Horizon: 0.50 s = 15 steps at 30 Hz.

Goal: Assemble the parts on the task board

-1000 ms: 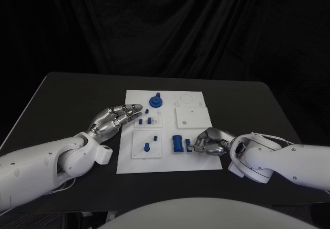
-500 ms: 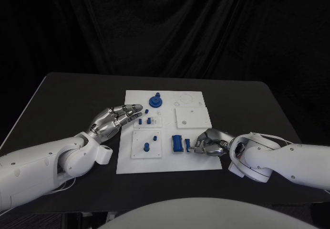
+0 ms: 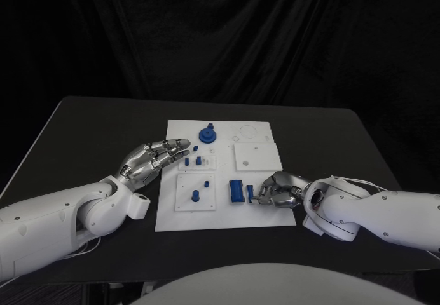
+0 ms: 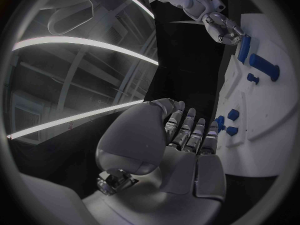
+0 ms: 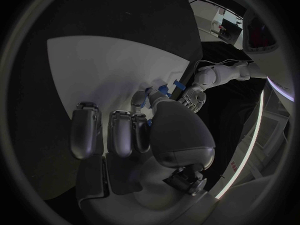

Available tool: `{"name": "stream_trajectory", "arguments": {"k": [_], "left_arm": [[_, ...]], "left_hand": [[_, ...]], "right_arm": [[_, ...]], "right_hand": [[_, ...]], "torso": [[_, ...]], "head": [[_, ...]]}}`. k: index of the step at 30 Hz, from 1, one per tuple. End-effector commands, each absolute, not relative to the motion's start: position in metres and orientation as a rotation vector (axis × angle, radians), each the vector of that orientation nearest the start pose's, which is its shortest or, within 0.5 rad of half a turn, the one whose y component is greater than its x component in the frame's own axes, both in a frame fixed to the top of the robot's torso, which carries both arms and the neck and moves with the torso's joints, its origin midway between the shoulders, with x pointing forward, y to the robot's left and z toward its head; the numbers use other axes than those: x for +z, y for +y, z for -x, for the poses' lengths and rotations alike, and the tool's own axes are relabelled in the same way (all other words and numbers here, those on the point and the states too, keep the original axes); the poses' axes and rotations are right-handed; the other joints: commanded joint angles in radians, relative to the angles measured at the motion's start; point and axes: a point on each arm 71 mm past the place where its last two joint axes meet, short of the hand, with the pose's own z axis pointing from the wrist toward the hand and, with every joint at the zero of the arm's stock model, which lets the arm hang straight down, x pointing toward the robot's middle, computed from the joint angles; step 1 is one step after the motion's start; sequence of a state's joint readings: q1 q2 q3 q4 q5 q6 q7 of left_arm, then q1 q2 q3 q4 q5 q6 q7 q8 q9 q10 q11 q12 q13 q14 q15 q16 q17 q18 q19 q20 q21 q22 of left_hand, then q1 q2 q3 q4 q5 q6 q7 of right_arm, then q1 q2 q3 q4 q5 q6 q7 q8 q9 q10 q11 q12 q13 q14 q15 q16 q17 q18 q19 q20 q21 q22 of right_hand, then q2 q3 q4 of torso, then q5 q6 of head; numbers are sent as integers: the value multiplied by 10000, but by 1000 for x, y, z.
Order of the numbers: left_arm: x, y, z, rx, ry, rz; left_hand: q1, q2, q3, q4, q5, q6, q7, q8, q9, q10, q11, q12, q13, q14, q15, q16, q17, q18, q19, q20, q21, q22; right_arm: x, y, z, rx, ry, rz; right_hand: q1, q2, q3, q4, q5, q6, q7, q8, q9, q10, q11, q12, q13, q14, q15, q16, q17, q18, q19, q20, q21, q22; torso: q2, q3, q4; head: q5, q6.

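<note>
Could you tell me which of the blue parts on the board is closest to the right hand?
The small upright part at the fingertips of the right hand, near the board's front edge. The lying cylinder sits just beyond it; the other blue parts stand farther off, toward the left hand.

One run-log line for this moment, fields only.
left hand: open, at task board left edge | right hand: pinching small blue part beside blue cylinder

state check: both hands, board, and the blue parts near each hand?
left hand: open, fingers out over the board's left edge, holding nothing
right hand: pinches a small blue part
task board: flat on the table
blue cylinder: lying on the board beside the pinched part
blue knob: standing at the board's far end
</note>
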State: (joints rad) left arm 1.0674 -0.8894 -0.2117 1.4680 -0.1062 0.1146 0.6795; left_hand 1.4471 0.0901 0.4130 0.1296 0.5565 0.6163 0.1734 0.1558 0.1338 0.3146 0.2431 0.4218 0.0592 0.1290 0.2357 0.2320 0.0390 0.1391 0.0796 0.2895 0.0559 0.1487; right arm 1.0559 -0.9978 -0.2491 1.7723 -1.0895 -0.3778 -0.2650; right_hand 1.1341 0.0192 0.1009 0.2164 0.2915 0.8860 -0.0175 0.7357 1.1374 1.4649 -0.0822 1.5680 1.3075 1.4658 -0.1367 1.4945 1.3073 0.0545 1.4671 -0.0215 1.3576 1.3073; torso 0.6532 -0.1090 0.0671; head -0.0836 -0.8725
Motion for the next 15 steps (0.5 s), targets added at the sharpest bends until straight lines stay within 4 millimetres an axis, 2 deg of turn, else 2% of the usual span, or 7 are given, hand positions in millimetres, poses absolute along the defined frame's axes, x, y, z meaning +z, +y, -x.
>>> {"name": "stream_trajectory", "arguments": {"k": [1, 4, 7, 11, 15], "left_arm": [[-277, 229, -426, -19271, 15528, 9895], [-277, 229, -425, -19257, 15530, 9902], [-276, 231, -425, -19212, 15520, 9916], [-276, 233, -424, -19148, 15476, 9929], [-274, 239, -422, -19011, 15274, 9929]], "left_hand": [[-75, 25, 73, 5, -36, 55, 522, 65, 13, 23, 30, 35, 15, 14, 55, 53, 12, -208, 53, -1, 17, -15], [-75, 25, 73, 5, -37, 55, 523, 65, 13, 24, 30, 36, 15, 14, 55, 54, 12, -208, 54, -1, 18, -13], [-76, 24, 74, 5, -40, 55, 523, 66, 13, 26, 31, 38, 15, 16, 55, 58, 12, -209, 58, -1, 21, -6], [-77, 12, 75, -1, -56, 64, 522, 72, 15, 42, 38, 54, 17, 13, 59, 56, 12, -212, 49, -2, 14, -23], [-65, 2, 97, -23, -33, 100, 520, 93, 23, 98, 64, 102, 25, 28, 74, 83, 17, -224, 53, -1, 15, -20]], "right_arm": [[-305, -221, -362, 6561, 21629, -3323], [-304, -220, -362, 6628, 21535, -3281], [-300, -219, -360, 6850, 21175, -3307], [-293, -221, -358, 7187, 20630, -3403], [-278, -226, -360, 7888, 19798, -3677]], "right_hand": [[175, -21, 7, -123, -127, -2, -79, 59, 22, 1059, -86, 28, 2633, 667, -73, -67, 408, 5, 348, -92, -56, 1900], [305, -53, 12, -229, -280, -11, -82, 63, 31, 1059, -91, 28, 2633, 665, -79, -74, 393, 6, 348, -99, -62, 1899], [395, -197, -91, -349, -628, 18, -75, 81, 41, 1059, -84, 28, 2633, 666, -81, -76, 392, 5, 348, -102, -73, 1897], [221, -258, -278, -260, -888, 51, -54, 71, 22, 1059, -72, 28, 2633, 672, -68, -69, 411, 1, 357, -98, -60, 1902], [145, -274, -393, -209, -1057, 38, -46, 19, -19, 1059, -64, 28, 2633, 672, -62, -70, 406, 1, 359, -93, -62, 1903]], "torso": [[-4, 6, 7], [-10, 2, 11], [-7, -4, 6], [-8, -9, -15], [-7, -2, -9]], "head": [[-7, -2], [-9, -2], [2, -2], [22, -2], [1, -2]]}}
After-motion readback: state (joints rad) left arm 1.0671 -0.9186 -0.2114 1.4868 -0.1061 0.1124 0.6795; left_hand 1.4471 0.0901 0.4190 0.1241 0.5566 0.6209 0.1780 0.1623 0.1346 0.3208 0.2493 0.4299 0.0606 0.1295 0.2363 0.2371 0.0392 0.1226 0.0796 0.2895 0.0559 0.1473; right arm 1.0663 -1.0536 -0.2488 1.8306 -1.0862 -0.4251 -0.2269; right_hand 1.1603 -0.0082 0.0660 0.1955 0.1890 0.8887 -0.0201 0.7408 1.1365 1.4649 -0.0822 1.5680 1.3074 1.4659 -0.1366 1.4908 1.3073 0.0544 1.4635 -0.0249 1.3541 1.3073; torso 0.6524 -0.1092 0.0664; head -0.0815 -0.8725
